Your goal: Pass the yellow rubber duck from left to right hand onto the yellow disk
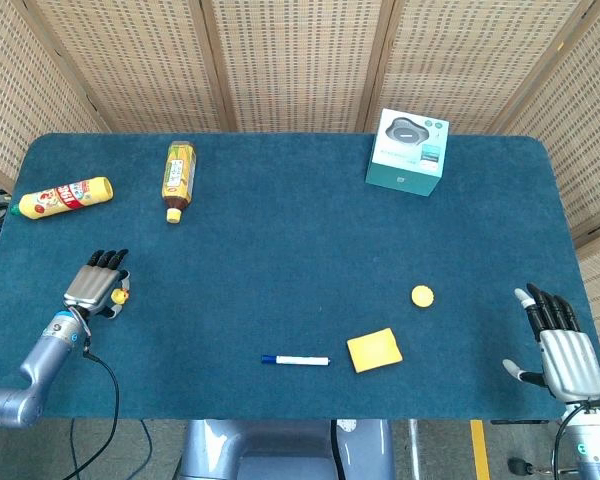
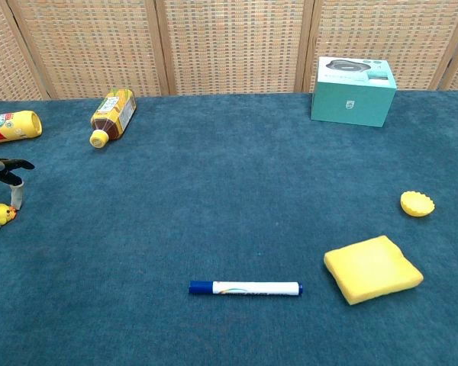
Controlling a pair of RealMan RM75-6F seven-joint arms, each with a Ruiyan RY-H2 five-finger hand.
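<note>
At the table's left edge, the left hand [image 1: 96, 285] curls its fingers around the yellow rubber duck [image 1: 121, 295], apparently gripping it. The right hand [image 1: 558, 340] rests spread and empty at the right edge, near the yellow disk [image 1: 422, 295]

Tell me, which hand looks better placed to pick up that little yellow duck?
The left hand. Its fingers already sit around the yellow rubber duck at the table's left edge, while the right hand waits open at the far right corner.
</note>
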